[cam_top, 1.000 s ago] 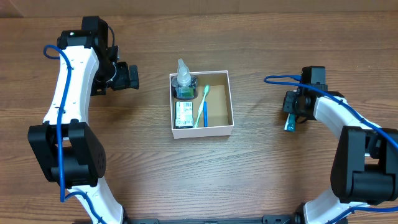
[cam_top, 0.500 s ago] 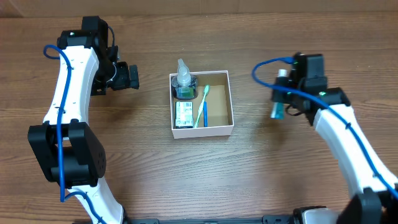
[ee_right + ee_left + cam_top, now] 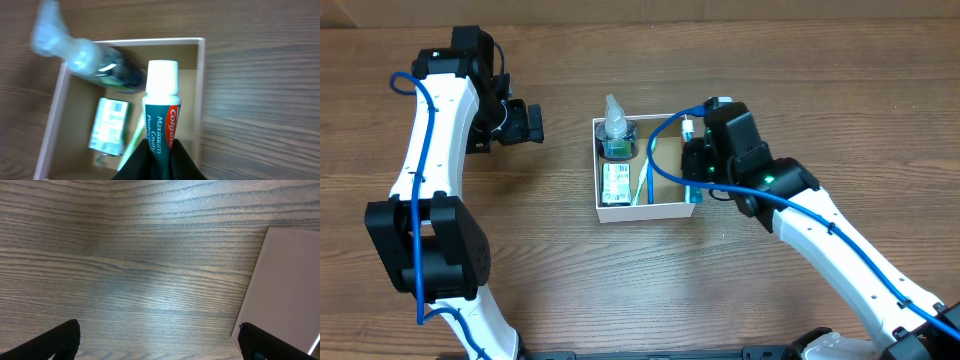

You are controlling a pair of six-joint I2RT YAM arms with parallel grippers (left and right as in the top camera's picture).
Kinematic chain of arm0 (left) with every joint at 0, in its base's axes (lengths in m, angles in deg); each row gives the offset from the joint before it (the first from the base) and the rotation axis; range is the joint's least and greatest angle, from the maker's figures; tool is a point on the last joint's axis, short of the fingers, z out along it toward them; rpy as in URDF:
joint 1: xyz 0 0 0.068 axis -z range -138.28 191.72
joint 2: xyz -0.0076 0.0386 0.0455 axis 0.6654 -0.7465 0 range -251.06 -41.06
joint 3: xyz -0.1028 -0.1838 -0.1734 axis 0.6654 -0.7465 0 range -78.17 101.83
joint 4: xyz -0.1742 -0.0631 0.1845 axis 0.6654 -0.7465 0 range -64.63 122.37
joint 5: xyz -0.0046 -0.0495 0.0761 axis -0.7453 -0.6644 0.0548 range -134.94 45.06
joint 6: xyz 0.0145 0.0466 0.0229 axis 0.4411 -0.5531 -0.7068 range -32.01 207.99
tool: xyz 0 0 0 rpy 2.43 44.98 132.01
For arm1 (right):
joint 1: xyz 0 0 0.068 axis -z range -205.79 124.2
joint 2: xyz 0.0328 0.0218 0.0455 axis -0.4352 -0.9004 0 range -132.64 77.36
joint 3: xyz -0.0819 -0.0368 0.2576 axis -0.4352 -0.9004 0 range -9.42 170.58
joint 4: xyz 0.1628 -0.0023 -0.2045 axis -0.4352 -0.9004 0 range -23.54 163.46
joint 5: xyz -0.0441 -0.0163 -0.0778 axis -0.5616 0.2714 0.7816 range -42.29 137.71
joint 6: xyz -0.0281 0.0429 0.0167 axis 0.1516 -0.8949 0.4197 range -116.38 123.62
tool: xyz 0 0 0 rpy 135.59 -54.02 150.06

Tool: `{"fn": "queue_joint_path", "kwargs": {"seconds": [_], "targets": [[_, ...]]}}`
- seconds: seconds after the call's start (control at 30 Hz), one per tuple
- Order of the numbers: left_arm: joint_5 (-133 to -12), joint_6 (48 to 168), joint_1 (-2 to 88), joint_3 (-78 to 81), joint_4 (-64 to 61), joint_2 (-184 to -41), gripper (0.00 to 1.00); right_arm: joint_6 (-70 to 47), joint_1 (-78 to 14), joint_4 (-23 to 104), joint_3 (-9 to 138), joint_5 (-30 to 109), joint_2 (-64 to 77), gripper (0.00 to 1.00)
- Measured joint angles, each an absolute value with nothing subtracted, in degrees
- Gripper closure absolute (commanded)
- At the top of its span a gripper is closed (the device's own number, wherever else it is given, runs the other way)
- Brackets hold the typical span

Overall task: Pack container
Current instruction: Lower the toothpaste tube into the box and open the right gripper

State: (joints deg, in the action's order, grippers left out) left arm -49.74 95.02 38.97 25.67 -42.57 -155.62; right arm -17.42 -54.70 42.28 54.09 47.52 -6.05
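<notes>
Within 1 second the right gripper (image 3: 698, 160), clamped on the toothpaste tube (image 3: 160, 125), has swung in from the bare table at the far right. The container (image 3: 645, 211), which lay well off to the claw's left, is now under it, its right wall directly beneath the claw. The spray bottle (image 3: 102, 67) now lies to the left of the tube's white cap.

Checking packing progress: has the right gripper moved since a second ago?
Yes: the right gripper, holding the toothpaste tube, moved left to the container's right wall.
</notes>
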Motion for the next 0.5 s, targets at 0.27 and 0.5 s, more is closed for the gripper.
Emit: {"fn": "queue_joint_path", "kwargs": {"seconds": [0.27,0.5], "targets": [[-49.7,95.0,39.0,25.7,-42.6,-155.6,0.0,-18.7,-58.2,48.1,54.1,47.5,-9.6,0.86],[-49.7,95.0,39.0,25.7,-42.6,-155.6,0.0,-18.9,-59.4,50.2,54.1,48.2,-13.6,0.86]]}}
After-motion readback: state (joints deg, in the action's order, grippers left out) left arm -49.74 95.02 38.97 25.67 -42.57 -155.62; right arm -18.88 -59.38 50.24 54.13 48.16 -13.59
